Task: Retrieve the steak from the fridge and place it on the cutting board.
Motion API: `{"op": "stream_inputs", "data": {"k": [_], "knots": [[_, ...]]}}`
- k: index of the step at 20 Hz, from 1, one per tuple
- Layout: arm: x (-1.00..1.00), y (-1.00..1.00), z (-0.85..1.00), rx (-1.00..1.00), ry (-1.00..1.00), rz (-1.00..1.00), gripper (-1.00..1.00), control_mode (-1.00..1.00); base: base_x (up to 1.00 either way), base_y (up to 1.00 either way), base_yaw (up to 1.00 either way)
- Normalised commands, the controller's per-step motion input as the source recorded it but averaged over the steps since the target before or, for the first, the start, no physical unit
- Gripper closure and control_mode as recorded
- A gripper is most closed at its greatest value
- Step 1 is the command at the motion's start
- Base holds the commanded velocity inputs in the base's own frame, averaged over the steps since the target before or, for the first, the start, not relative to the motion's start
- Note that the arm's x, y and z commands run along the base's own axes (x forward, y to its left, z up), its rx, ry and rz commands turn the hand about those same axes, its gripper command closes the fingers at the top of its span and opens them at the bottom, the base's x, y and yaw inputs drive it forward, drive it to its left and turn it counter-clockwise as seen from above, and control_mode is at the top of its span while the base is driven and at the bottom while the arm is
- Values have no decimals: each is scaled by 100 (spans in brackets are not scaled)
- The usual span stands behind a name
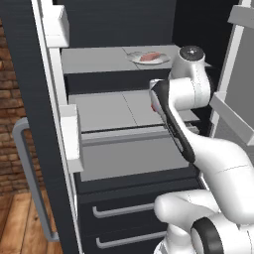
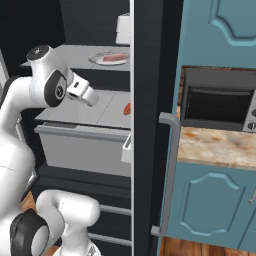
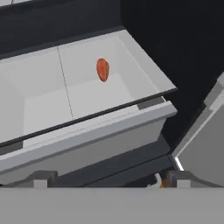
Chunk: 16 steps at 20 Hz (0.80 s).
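Note:
The steak (image 1: 150, 57) (image 2: 115, 58) is a pinkish-red slab lying on a pale round plate (image 1: 134, 58) (image 2: 97, 60) on an upper grey shelf of the open fridge (image 1: 25, 74) (image 2: 150, 75). My gripper (image 3: 110, 178) is open, its fingertips (image 3: 41, 178) spread wide with nothing between them. It hangs one level below the steak's shelf, in front of a grey tray-like shelf, with the hand (image 2: 82, 92) pointing down into the fridge. The cutting board is out of view.
A small orange-red item (image 3: 103, 70) (image 2: 127, 109) lies on the lower grey shelf. White door bins (image 1: 69, 131) and a grey bar handle (image 1: 30, 178) stand at the left. Lower drawers (image 1: 124, 208) sit beneath. A toaster oven rests on the counter (image 2: 215, 147) to the right.

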Motion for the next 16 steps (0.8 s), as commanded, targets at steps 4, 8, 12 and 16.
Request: {"op": "stream_inputs", "data": {"k": [4,8,12,16], "knots": [[-5,0,54,0,-23,-32,-100,-100,0,0,0],[-1,0,68,0,-28,-23,-100,-100,0,0,0],[4,-18,70,0,-18,-15,-100,-100,0,0,0],[9,-12,67,0,-13,-8,-100,-100,0,0,0]]}}
